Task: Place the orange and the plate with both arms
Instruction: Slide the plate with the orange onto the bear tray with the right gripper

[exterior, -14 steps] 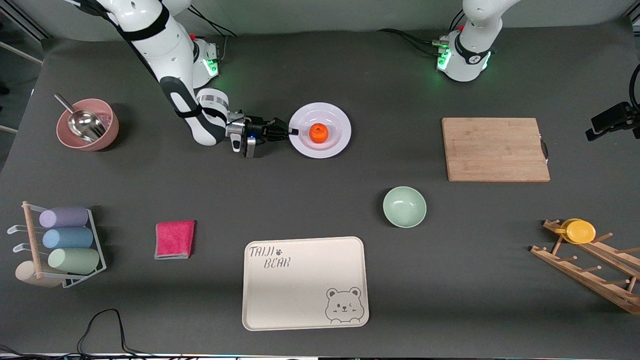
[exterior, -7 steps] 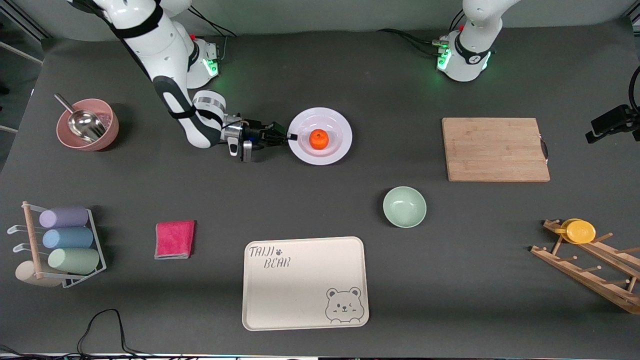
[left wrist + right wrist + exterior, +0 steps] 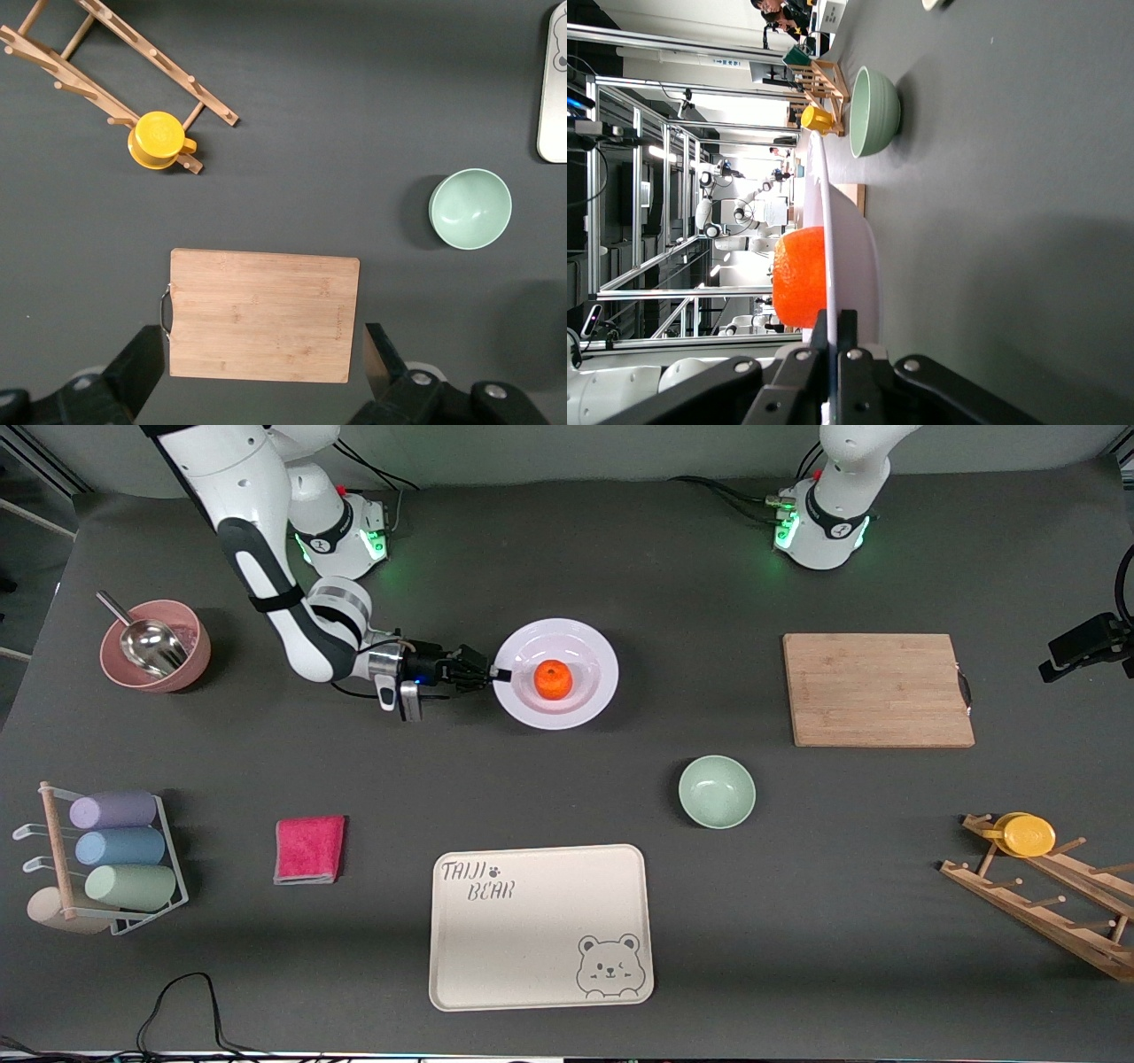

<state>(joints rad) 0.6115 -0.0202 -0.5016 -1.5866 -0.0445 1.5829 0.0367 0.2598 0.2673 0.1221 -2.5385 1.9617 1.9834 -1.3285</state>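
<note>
Dark grey table (image 3: 567, 797); right gripper (image 3: 498, 674) pinches plate (image 3: 576, 700) rim, left gripper (image 3: 266, 376) spread, empty.

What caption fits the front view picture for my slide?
Right gripper pinches the rim of the plate carrying the orange, while the left arm waits.

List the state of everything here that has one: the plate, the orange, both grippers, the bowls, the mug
plate: held by its rim
orange: sitting on the plate
right gripper: shut on the plate's rim
left gripper: open, over the cutting board
green bowl: upright, empty
pink bowl: holds a metal scoop
yellow mug: on the wooden rack
</note>
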